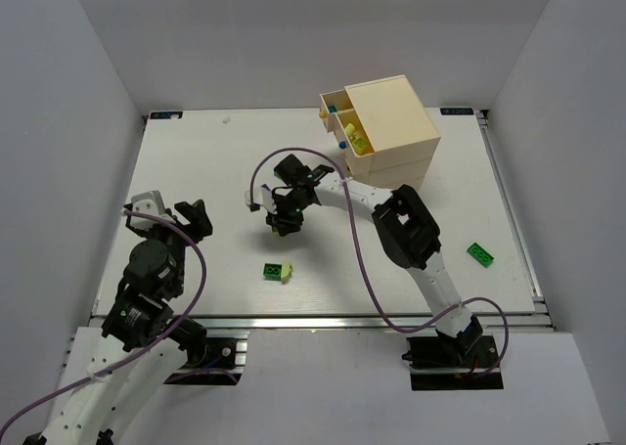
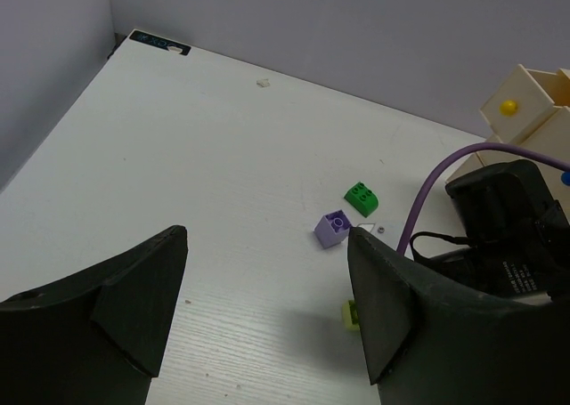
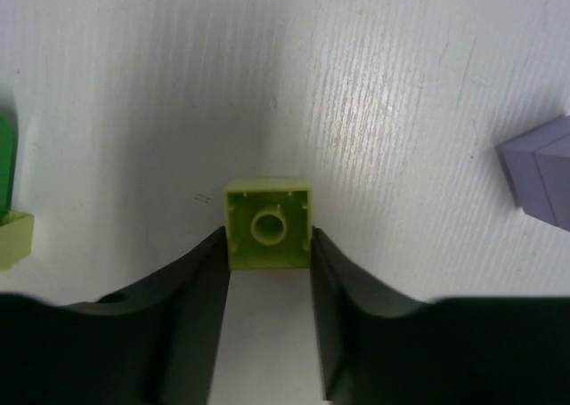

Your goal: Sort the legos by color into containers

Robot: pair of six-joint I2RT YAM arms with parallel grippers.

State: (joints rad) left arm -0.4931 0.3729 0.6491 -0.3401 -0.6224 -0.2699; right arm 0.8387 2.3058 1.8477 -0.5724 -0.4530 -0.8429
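**Top external view.** The right gripper (image 1: pixel 282 220) hung over mid-table, just left of frame centre. The chest (image 1: pixel 391 122) stood to its upper right, with an open drawer (image 1: pixel 356 138) showing yellow-green pieces. The left gripper (image 1: pixel 193 218) sat further left, so the right arm was nearer the chest.

**Left wrist view.** The left jaws stood spread and empty. A purple brick (image 2: pixel 334 228) and a green brick (image 2: pixel 361 194) lay on the table ahead.

**Right wrist view.** The fingers pressed both sides of a pale yellow-green brick (image 3: pixel 267 224). It was square, with its hollow underside towards the camera.
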